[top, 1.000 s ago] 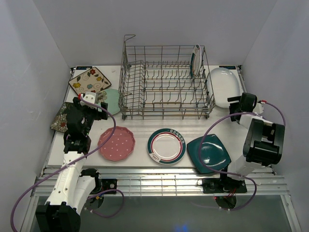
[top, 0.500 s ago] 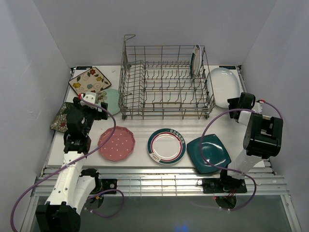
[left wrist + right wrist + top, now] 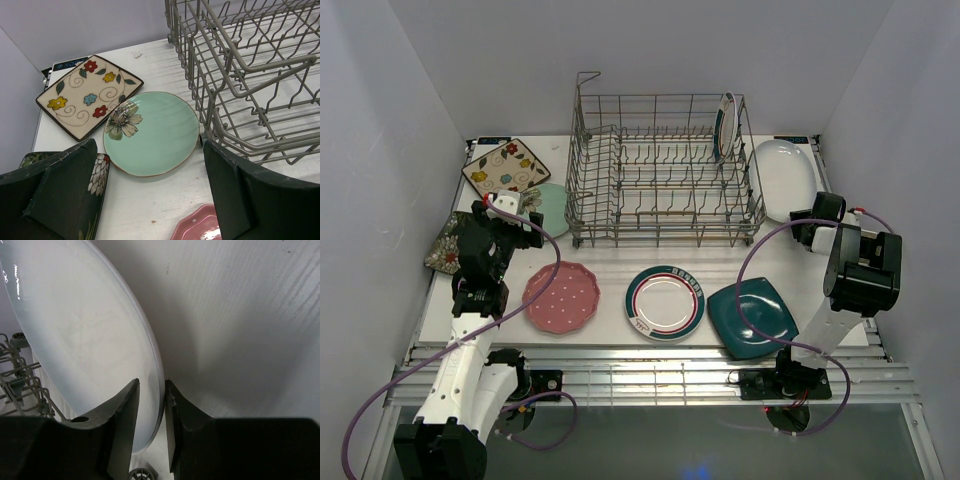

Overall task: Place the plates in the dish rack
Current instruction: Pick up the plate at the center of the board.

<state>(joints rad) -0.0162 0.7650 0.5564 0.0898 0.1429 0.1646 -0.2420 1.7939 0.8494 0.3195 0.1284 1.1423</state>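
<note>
Dish rack [image 3: 665, 205] is sitting at the back of the bench [image 3: 610, 265] in the top view. One red-and-teal plate [image 3: 725, 125] is standing up in its far right corner. The white oval plate [image 3: 785, 170] is lying just right of the rack, and my right gripper [image 3: 800, 220] is reaching its near edge. In front of the rack, the pink dotted plate [image 3: 561, 297], the second red-and-teal plate [image 3: 665, 302] and the dark teal square plate [image 3: 752, 317] are lying in a row. My left gripper [image 3: 525, 212] is hanging at the left, near the mint plate [image 3: 555, 200], the cream flower plate [image 3: 506, 166] and the dark flower plate [image 3: 442, 248].

My left wrist camera is showing the left gripper wide open, holding nothing. The mint plate is lying flat past its fingers [image 3: 55, 195], just beside the rack and the cream flower plate.

My right wrist camera is showing the right gripper pinching the rim of the white oval plate. One finger is sitting on the plate's top and the other is pressing its outer edge.
</note>
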